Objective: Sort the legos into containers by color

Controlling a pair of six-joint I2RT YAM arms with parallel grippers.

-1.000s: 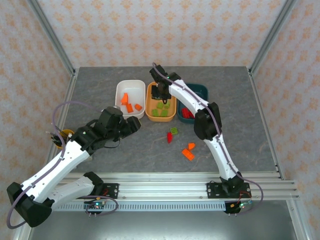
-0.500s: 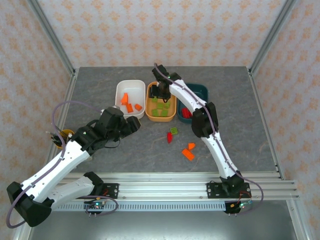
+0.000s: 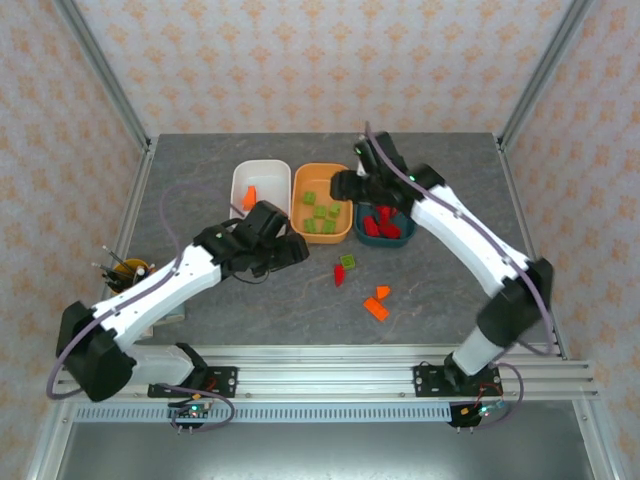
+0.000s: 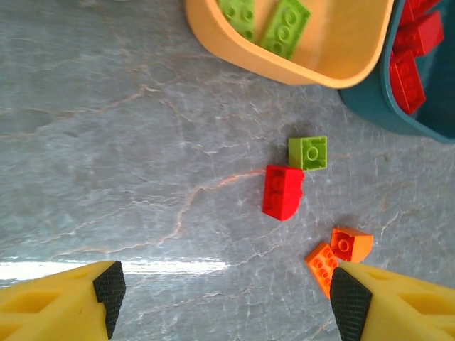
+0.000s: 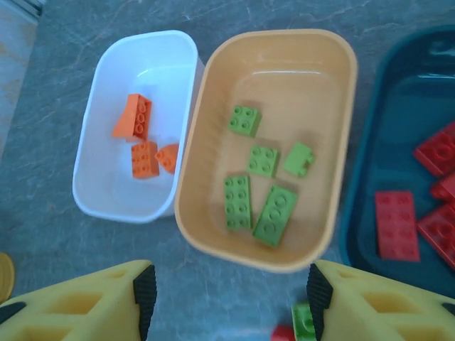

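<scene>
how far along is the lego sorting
Done: orange bricks lie in the white plastic tub, green bricks in the orange plastic tub, red bricks in the dark teal plastic tub. Nothing in hand: left gripper and right gripper open. Left on the table: a green square brick, a red brick, two loose orange bricks.

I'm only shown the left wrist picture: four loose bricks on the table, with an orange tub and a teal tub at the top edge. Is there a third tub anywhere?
Observer: Yes, a white tub stands right beside the orange tub, on the side away from the teal one.
Operator: Is anything in it?
Observer: Three orange bricks, and no other color.
Operator: And the other arm, is it carrying a brick?
Observer: No. The right gripper hangs open and empty over the tubs.
</scene>
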